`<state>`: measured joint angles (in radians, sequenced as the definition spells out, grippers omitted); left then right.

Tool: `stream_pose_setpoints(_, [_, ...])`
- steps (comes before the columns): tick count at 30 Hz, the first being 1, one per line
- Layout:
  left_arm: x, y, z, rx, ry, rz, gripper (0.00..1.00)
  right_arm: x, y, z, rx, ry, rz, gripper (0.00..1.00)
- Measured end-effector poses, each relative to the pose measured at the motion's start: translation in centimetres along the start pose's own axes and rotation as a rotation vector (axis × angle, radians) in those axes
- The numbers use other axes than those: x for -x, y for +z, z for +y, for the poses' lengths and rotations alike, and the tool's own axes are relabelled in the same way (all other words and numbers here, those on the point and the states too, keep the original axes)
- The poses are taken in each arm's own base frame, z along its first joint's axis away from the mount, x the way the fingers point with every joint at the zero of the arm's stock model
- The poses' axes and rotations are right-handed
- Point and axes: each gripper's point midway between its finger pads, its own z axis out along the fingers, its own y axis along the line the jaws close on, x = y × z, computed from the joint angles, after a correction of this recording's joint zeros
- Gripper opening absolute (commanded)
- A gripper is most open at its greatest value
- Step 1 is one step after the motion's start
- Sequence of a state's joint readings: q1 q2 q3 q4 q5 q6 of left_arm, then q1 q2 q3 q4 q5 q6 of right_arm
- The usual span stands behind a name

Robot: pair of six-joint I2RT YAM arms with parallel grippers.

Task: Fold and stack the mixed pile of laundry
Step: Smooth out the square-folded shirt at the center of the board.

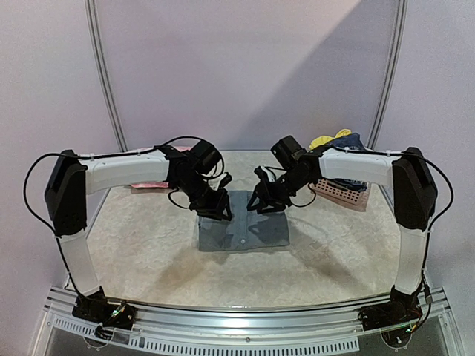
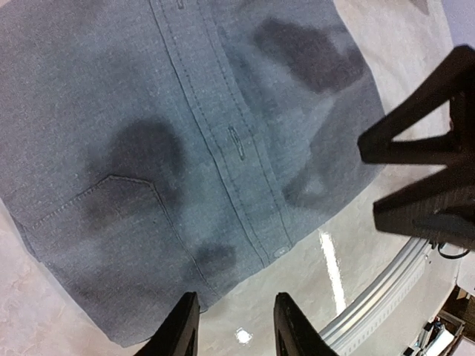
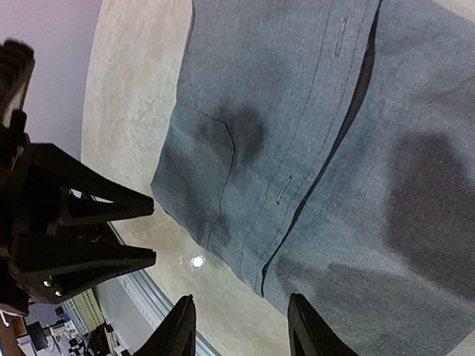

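A grey collared button shirt (image 1: 243, 230) lies folded flat in the middle of the table, its placket and chest pocket facing up (image 2: 185, 133) (image 3: 319, 148). My left gripper (image 1: 215, 206) hovers over the shirt's far left part, open with nothing between its fingers (image 2: 236, 326). My right gripper (image 1: 266, 200) hovers over the far right part, also open and empty (image 3: 241, 326). The two grippers are close together. The rest of the mixed laundry pile, a yellow piece (image 1: 320, 141) and a navy piece (image 1: 352, 139), sits at the back right.
A pink slatted basket (image 1: 341, 194) stands at the back right under my right arm. Something pink (image 1: 148, 184) lies at the back left behind my left arm. A metal rail (image 1: 245, 315) runs along the table's near edge.
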<state>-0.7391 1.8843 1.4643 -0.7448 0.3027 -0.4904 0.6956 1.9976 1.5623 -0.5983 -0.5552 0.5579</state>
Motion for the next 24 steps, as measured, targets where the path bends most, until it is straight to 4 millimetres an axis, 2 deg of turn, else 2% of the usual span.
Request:
stream_pose_setpoints(7, [-0.2,2.6,1.1,0.020,-0.032,0.038,0.33,-1.4,1.7,-1.1,-0.008,0.022,0.025,0.39])
stream_pose_setpoints(12, [-1.2,4.3,2.5,0.049,-0.055,0.073,0.33,-3.9,3.5,-4.2,-0.053,0.065,0.081,0.38])
stream_pose_setpoints(16, [-2.3,4.9,3.6,0.072,-0.066,0.095,0.32,-5.6,4.2,-6.2,-0.089,0.086,0.109,0.37])
stream_pose_setpoints(24, [-3.6,5.6,4.7,0.100,-0.069,0.121,0.31,-6.2,4.4,-7.2,-0.104,0.057,0.096,0.37])
